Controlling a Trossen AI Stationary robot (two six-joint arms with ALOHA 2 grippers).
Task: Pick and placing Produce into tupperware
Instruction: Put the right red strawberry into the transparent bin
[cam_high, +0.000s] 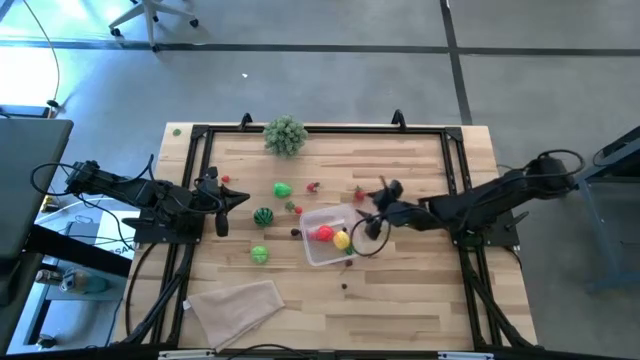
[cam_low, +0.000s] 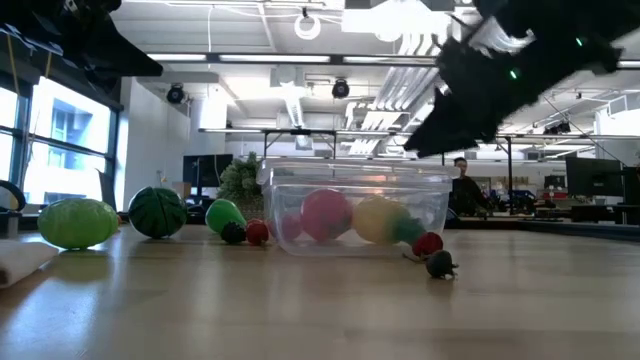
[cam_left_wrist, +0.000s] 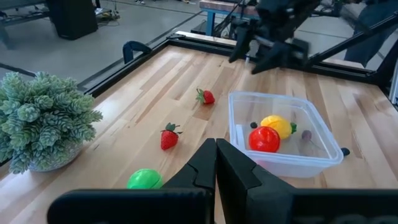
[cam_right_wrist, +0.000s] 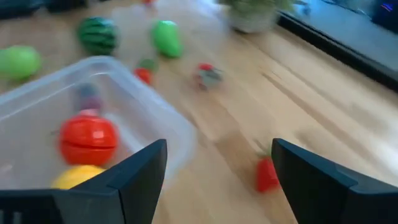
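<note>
The clear tupperware (cam_high: 312, 250) stands on its base mid-table with a red ball (cam_high: 322, 234), a yellow piece (cam_high: 341, 240) and a small dark piece inside. Loose produce lies on the wood to its left: a striped watermelon ball (cam_high: 263, 216), two green pieces (cam_high: 283, 189) (cam_high: 260, 254) and small red strawberries (cam_high: 313, 186). My right gripper (cam_high: 378, 205) hovers open, just right of the tupperware (cam_right_wrist: 124, 68), with a strawberry (cam_right_wrist: 266, 174) on the table ahead of its fingers. My left gripper (cam_high: 235, 200) is shut, near the table's left edge, holding nothing.
A bushy grey-green plant (cam_high: 286, 134) stands at the far edge, and a beige folded cloth (cam_high: 237, 305) lies at the near left. A black metal rail (cam_high: 320, 128) frames the table. Small dark pieces lie on the wood in front of the tupperware. A person (cam_low: 460, 185) stands far off in the room.
</note>
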